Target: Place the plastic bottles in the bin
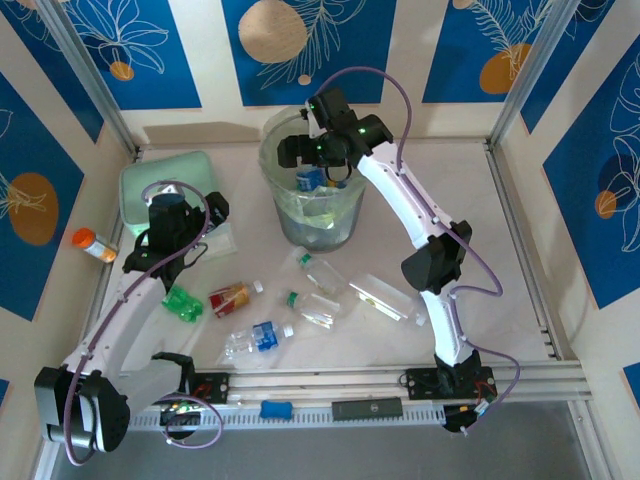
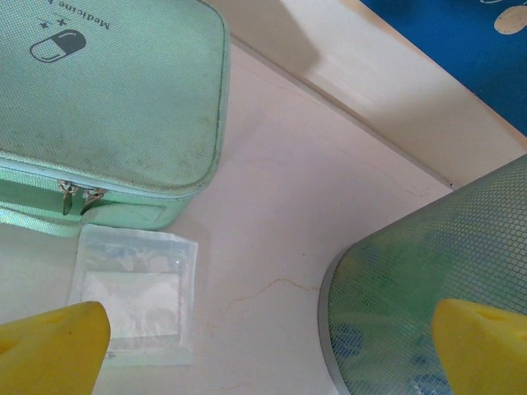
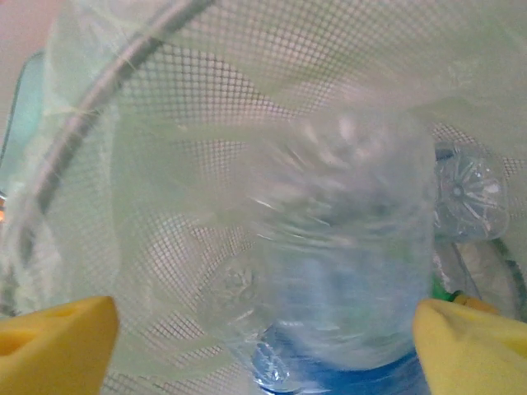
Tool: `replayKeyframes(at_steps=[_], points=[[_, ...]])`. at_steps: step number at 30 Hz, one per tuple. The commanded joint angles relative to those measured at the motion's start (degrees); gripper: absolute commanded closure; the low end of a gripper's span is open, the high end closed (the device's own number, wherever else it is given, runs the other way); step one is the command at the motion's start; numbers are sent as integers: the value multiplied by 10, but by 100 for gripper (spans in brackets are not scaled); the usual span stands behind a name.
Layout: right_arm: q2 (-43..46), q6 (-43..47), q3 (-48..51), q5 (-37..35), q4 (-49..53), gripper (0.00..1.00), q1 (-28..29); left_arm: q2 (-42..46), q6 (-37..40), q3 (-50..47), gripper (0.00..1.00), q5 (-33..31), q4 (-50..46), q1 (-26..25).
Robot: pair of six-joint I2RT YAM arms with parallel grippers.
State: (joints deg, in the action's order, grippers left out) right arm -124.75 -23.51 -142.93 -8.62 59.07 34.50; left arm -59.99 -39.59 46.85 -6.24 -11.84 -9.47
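My right gripper (image 1: 316, 166) hangs over the mouth of the bin (image 1: 275, 160), its jaws wide apart. In the right wrist view a blurred clear bottle with a blue label (image 3: 354, 271) lies between the yellow fingers (image 3: 53, 346), well clear of the left one, inside the bin's mesh wall (image 3: 206, 82). Another clear bottle (image 3: 469, 197) rests deeper in. On the table lie a green bottle (image 1: 183, 304), a red-orange labelled one (image 1: 234, 297), a blue-labelled one (image 1: 262, 337) and three clear ones (image 1: 322, 272) (image 1: 312, 308). My left gripper (image 1: 203, 215) is open over bare table, left of the bin (image 2: 428, 280).
A mint green medicine case (image 1: 165, 185) sits at the back left, with a flat clear sachet (image 2: 136, 292) in front of it. An orange-capped vial (image 1: 93, 244) lies by the left wall. A clear bottle rests right of the others.
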Motion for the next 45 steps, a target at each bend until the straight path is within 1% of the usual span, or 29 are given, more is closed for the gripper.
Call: replayKeyframes(at_steps=[1, 4, 8, 13, 16, 18, 21, 25, 29, 32, 35, 40, 45], points=[[20, 3, -20, 8, -17, 0, -2, 12, 4, 11, 0, 4, -32, 7], [47, 8, -9, 8, -33, 1, -5, 16, 6, 21, 0, -3, -63, 7], [105, 11, 49, 3, -68, 1, -12, 21, 5, 30, 0, -19, -112, 7], [215, -8, 189, 6, -138, 1, -38, 24, -14, 37, 0, -48, -178, 8], [299, -30, 306, 11, -206, 1, -64, 24, -27, 41, 0, -64, -220, 10], [359, -53, 395, 23, -256, 1, -96, 21, -37, 44, 0, -73, -253, 14], [436, -99, 515, 32, -305, 1, -154, 17, -63, 42, 0, -94, -300, 25], [516, -153, 649, 14, -330, 1, -227, 15, -97, 27, 0, -91, -337, 52], [576, -196, 768, -17, -357, 1, -276, 9, -113, 4, 0, -79, -352, 80], [602, -227, 834, -24, -373, 1, -298, 1, -122, -11, 0, -74, -356, 94], [610, -243, 872, -22, -383, 1, -309, -2, -136, -28, 0, -63, -353, 109], [605, -258, 899, -5, -391, 1, -312, -21, -145, -52, 0, -48, -343, 126], [591, -276, 912, 14, -399, 1, -310, -56, -148, -68, 0, -39, -322, 131]])
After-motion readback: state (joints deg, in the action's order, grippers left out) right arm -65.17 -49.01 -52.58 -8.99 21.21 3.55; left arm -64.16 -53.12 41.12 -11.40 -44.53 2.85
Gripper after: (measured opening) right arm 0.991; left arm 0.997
